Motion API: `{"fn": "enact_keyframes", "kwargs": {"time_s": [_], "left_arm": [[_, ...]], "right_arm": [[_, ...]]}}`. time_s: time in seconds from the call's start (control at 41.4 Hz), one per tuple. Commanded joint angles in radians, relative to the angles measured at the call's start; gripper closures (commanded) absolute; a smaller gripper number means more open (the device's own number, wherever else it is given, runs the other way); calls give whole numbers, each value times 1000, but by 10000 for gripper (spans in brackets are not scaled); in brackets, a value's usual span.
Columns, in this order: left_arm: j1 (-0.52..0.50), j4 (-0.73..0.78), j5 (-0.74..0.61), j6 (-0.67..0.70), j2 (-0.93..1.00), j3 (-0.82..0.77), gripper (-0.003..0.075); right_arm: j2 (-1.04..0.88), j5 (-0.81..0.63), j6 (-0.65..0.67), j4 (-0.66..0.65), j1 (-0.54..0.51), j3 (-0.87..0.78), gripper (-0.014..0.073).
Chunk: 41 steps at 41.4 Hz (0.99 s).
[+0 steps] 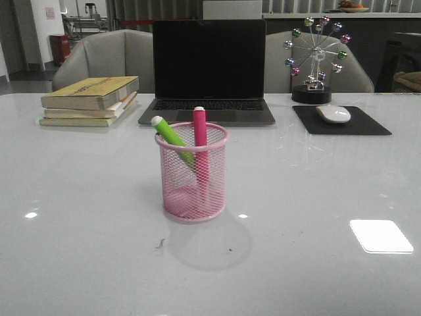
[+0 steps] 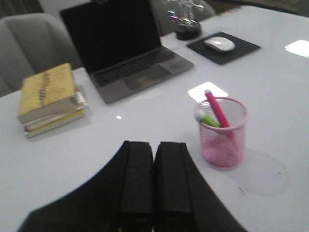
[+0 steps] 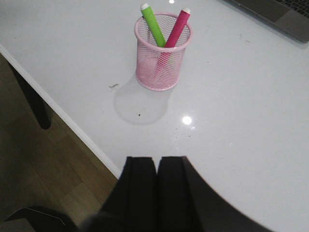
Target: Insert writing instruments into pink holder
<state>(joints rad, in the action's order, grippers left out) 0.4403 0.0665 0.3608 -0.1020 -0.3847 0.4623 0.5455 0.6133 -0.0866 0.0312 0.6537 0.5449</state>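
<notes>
The pink wire-mesh holder (image 1: 193,172) stands mid-table with both markers inside it. The lime green marker (image 1: 173,138) leans left and the magenta marker (image 1: 200,141) stands nearly upright, their white tips above the rim. In the left wrist view the holder (image 2: 223,133) sits off to the side of my left gripper (image 2: 154,144), which is shut and holds nothing. From the right wrist I see the holder (image 3: 162,52), green marker (image 3: 153,25) and magenta marker (image 3: 176,28) well clear of my right gripper (image 3: 156,158), shut and empty over the table's front edge. Neither gripper shows in the front view.
A laptop (image 1: 208,71) stands open behind the holder. Stacked books (image 1: 91,100) lie at the back left. A mouse (image 1: 333,114) on a black pad (image 1: 342,121) and a ferris-wheel ornament (image 1: 316,59) are back right. Grey chairs stand behind the table. The table edge (image 3: 63,113) drops to wooden floor.
</notes>
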Motion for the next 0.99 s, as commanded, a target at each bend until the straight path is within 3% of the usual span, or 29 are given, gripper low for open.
{"fn": "enact_keyframes", "kwargs": {"time_s": [0.0,0.145,0.362,0.628,0.966], "left_arm": [[-105,-39,-210,6,74,-85,629],[-244,-101,-260,6,209,-238,629],[-341,-105,-318,6,350,-368,629],[-350,-109,-443,6,411,-474,629],[-350,-109,-458,6,409,-471,629]], "right_arm": [[2,-75,-7,-11,-6,28,538],[2,-75,-7,-11,-6,28,538],[2,-75,-7,-11,-6,28,538],[2,-77,-7,-11,-6,28,538],[2,-77,-7,-11,-6,28,538]]}}
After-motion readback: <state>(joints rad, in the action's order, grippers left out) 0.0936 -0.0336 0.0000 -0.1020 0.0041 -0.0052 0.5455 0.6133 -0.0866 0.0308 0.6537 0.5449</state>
